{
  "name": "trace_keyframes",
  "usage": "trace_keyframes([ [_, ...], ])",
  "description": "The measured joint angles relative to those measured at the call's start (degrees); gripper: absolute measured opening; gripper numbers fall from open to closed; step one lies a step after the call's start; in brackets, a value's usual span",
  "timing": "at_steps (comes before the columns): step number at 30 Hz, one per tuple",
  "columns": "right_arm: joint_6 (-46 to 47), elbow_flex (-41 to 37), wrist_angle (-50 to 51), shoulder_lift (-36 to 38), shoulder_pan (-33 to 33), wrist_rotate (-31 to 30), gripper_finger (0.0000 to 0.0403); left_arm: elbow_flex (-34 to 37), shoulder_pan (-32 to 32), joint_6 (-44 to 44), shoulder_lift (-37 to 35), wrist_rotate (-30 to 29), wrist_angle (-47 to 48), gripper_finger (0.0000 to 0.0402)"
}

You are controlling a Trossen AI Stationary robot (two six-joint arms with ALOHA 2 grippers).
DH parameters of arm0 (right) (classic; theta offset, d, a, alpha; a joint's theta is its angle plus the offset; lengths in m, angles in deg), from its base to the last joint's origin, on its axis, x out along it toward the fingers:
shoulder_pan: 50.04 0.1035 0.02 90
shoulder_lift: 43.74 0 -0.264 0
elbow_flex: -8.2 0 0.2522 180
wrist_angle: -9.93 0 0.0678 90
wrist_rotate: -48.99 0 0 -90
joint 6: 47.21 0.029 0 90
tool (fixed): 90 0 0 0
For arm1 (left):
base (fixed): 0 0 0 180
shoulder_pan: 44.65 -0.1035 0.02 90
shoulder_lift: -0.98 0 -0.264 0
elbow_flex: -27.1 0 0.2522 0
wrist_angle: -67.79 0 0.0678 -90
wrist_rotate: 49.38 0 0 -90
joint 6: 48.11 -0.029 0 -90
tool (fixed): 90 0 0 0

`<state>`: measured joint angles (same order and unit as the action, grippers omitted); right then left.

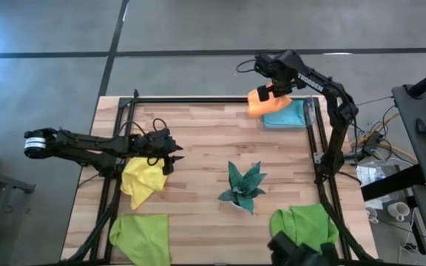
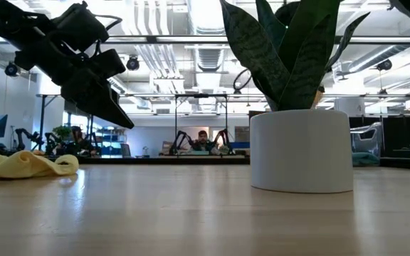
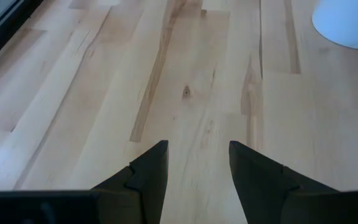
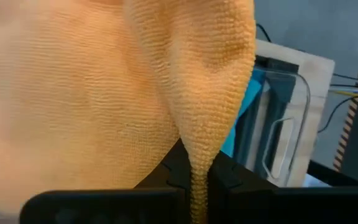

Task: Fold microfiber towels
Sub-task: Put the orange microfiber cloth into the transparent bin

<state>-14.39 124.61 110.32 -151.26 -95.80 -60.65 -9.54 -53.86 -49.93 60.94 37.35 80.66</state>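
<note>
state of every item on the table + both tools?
orange towel: pinched in right tool, hanging over the blue one
light blue towel: flat, far right corner
yellow towel: crumpled, loose
left green towel: spread out
right green towel: bunched
potted plant: upright
left tool: open, empty
right tool: shut

Between the right gripper's [image 4: 197,180] black fingers hangs an orange towel [image 4: 104,93] with a fine ribbed weave, a light blue towel [image 1: 285,115] just past it. Beyond the left gripper's [image 3: 197,168] dark fingers — pale, streaky wood table [image 3: 185,74], white pot [image 3: 347,22].
</note>
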Motion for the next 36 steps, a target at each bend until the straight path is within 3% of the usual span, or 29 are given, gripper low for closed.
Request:
trace_keyframes([
  [6,-1.36,-7.12,-0.47,-0.31,-1.60,-0.92,0.0013,0.00,-0.02,0.45,0.00,0.01,-0.02,0.0154],
  [11,-1.40,-12.84,-1.87,-0.26,-2.72,-6.54,0.0013,0.00,-0.02,0.52,0.00,0.00,0.00,0.0154],
  [19,-2.46,-21.48,-9.96,-0.17,-5.52,-5.99,0.0013,0.00,-0.02,1.23,0.00,0.02,0.04,0.0154],
  [29,-2.87,-27.91,-13.15,-0.15,-8.42,-6.02,0.0014,0.00,-0.02,1.24,0.00,0.00,0.11,0.0154],
  [32,-3.04,-28.68,-14.63,-0.15,-8.63,-6.12,0.0036,0.00,-0.02,1.24,0.00,0.00,0.11,0.0154],
  [36,-3.61,-28.19,-13.39,-0.15,-8.63,-8.83,0.0094,0.00,-0.02,1.37,0.00,0.02,0.22,0.0154],
])
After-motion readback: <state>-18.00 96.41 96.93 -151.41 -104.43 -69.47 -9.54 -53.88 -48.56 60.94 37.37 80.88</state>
